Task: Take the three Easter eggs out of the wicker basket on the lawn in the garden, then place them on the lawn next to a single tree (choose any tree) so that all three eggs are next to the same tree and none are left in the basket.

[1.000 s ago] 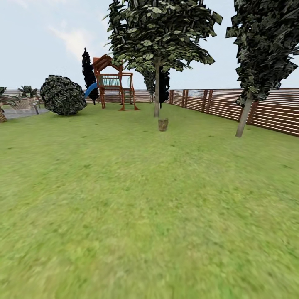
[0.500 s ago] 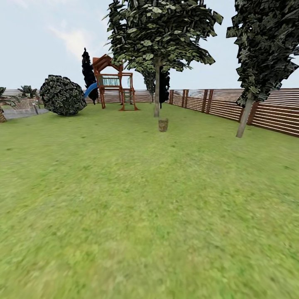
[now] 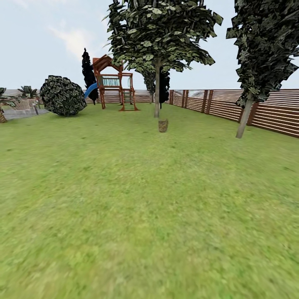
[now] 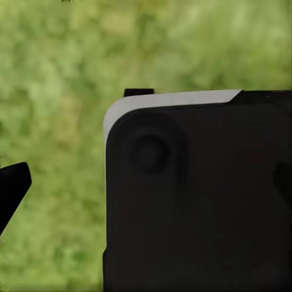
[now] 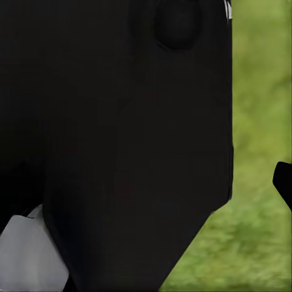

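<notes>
Far ahead in the head view, the small brown wicker basket stands on the lawn. Just behind it rises a slim tree with a pale trunk and speckled foliage. A second such tree leans by the fence at the right. The Easter eggs are hidden at this distance. In the left wrist view a dark fingertip pokes in over the grass beside a black body part. The right wrist view has a dark fingertip at its edge next to a large black part.
A brown slat fence runs along the right and the back. A wooden play tower with a blue slide stands at the back, with a round dark bush to its left and a black tree behind it. Open grass stretches to the basket.
The whole head view has crept a touch, so the camera moved slightly. Nothing in the garden has moved.
</notes>
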You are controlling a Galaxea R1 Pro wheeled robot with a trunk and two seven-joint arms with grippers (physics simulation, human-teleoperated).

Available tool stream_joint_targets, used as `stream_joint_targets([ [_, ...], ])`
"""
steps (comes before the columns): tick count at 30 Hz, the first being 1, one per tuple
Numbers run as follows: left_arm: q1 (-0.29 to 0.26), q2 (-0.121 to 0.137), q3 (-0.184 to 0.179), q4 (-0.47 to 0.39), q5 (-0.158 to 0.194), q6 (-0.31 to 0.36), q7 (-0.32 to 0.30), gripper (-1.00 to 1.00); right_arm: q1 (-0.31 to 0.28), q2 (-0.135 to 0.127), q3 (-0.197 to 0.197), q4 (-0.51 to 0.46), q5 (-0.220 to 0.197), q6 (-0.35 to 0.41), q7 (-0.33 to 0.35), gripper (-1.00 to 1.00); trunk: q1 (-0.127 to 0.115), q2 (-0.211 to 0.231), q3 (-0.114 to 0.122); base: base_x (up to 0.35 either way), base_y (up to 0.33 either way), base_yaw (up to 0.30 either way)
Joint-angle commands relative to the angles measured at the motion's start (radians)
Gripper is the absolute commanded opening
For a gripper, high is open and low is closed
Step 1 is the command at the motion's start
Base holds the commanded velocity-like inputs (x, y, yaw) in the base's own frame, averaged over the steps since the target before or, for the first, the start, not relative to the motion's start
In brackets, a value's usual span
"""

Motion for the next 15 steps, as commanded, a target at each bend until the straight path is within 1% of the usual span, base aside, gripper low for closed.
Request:
stream_joint_targets([
  [1, -0.001, 0.000, 0.001, 0.001, -0.001, -0.003, 0.000, 1.00, 0.000, 0.000, -0.008, -0.001, -0.002, -0.001, 0.003, 1.00, -0.004, 0.007, 0.002, 0.000, 0.000, 0.000],
  [15, -0.001, 0.002, 0.001, 0.002, -0.001, 0.001, 0.000, 1.00, 0.000, -0.001, -0.011, 0.000, -0.003, 0.000, 0.003, 1.00, -0.058, 0.105, 0.046, 0.000, 0.000, 0.000],
])
